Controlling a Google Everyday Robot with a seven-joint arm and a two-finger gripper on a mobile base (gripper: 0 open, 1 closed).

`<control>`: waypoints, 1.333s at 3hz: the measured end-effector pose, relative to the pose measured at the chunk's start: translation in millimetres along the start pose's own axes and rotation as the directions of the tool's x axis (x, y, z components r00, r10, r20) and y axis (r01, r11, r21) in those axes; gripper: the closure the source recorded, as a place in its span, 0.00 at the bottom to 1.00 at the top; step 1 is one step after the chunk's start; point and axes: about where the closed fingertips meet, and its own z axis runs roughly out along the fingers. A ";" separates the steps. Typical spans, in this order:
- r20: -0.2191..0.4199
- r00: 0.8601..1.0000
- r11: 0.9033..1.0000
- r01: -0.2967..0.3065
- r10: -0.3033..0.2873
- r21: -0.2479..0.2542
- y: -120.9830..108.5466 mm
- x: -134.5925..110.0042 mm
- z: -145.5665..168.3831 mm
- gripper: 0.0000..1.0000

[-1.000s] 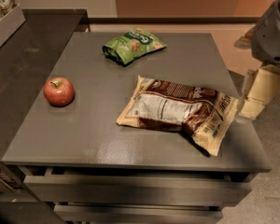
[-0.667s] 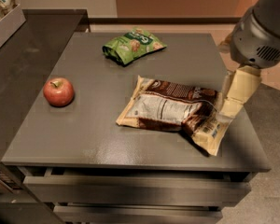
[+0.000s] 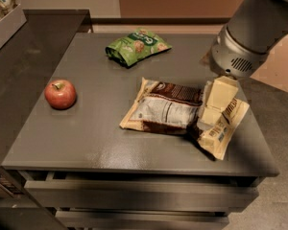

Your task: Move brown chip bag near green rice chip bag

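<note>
The brown chip bag [image 3: 168, 110] lies flat on the grey table [image 3: 96, 128], right of centre, with its white label panel up and a tan end pointing to the front right. The green rice chip bag [image 3: 137, 46] lies at the far middle of the table, apart from the brown bag. My gripper [image 3: 212, 110], with cream-coloured fingers [image 3: 220, 96], hangs from the grey arm [image 3: 249, 37] and is down over the right end of the brown bag.
A red apple [image 3: 60, 94] sits on the left part of the table. A dark counter [image 3: 19, 66] adjoins the table on the left, with a light tray [image 3: 5, 23] at the far left. Drawers [image 3: 134, 195] run below the table's front edge.
My arm has moved left, in from the table's right edge, and the gripper has come over the right end of the brown bag. The bags and apple have not moved.
</note>
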 end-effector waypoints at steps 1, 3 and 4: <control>0.015 1.000 0.999 -0.022 0.023 -0.025 4.4 -9.0 16.5 0.00; 0.039 0.989 0.990 -0.140 0.141 -0.032 -1.3 -4.2 57.9 0.00; 0.047 0.981 0.982 -0.186 0.187 -0.020 -6.5 2.3 70.4 0.00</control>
